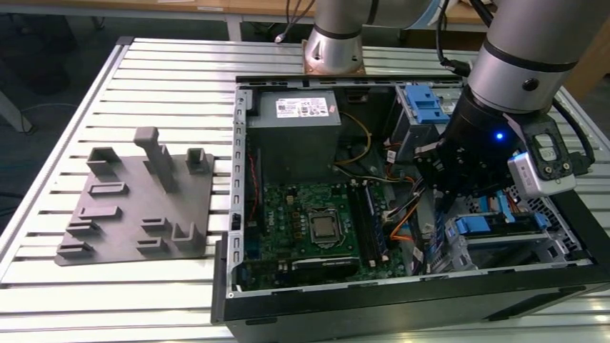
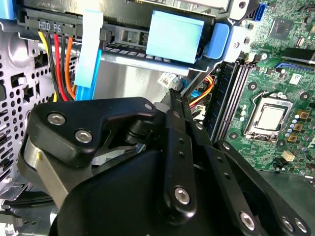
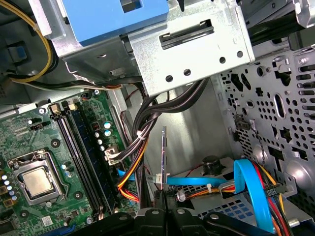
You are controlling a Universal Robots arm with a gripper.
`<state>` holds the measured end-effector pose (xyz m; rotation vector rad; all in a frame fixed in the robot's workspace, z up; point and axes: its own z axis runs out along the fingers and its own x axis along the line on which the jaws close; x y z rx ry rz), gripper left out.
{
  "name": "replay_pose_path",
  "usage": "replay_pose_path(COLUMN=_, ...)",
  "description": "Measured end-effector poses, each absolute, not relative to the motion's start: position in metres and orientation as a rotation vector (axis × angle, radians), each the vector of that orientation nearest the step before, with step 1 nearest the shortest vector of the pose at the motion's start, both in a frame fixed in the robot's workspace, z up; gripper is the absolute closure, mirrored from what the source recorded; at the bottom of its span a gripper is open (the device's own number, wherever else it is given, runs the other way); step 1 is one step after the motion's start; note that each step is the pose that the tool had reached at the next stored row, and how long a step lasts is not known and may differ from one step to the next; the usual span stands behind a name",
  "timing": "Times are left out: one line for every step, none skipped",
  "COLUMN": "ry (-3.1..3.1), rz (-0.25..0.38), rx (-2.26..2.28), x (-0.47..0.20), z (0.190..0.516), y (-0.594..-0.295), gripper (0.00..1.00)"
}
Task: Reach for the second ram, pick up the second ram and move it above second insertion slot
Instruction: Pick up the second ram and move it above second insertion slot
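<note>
The black, linkage-type gripper on the silver-and-grey robot arm is hanging inside the open black desktop computer case, over the cable bundle between the green motherboard and the blue-tabbed drive cage, toward the exterior view's right. The case is lying on its side on the slatted white metal worktop.

In the first wrist view the fingers are sitting closed narrowly on a thin, flat, narrow dark memory stick, the second ram, seen edge-on and standing upright out of the fingertips. The second wrist view is showing the same thin stick rising from between the closed black fingers.

The ram is hanging clear of the board, beside the long black memory slots, with a bundle of black, orange and yellow wires lying between them. The slots are running alongside the silver-capped CPU socket.

A flat blue data cable is looping near the perforated metal wall of the case.

On the worktop, at the exterior view's left, a grey moulded fixture tray with upright posts is sitting well apart from the case.
</note>
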<state>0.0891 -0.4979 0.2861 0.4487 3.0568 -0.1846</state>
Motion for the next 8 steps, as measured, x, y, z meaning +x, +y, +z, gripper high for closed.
replay_pose_path(ry=3.057, rz=-0.184, rx=0.449, x=0.0891, z=0.2861, y=-0.4979, gripper=0.91)
replay_pose_path(ry=3.057, rz=-0.185, rx=0.449, x=0.0891, z=0.2861, y=-0.4979, gripper=0.91)
replay_pose_path(ry=3.057, rz=-0.185, rx=0.449, x=0.0891, z=0.2861, y=-0.4979, gripper=0.91)
replay_pose_path(ry=3.057, rz=-0.185, rx=0.449, x=0.0891, z=0.2861, y=-0.4979, gripper=0.91)
replay_pose_path(ry=3.057, rz=-0.184, rx=0.449, x=0.0891, z=0.2861, y=-0.4979, gripper=0.91)
replay_pose_path(ry=3.057, rz=-0.184, rx=0.449, x=0.0891, z=0.2861, y=-0.4979, gripper=0.91)
replay_pose_path(ry=3.057, rz=-0.184, rx=0.449, x=0.0891, z=0.2861, y=-0.4979, gripper=0.91)
replay_pose_path(ry=3.057, rz=-0.184, rx=0.449, x=0.0891, z=0.2861, y=-0.4979, gripper=0.91)
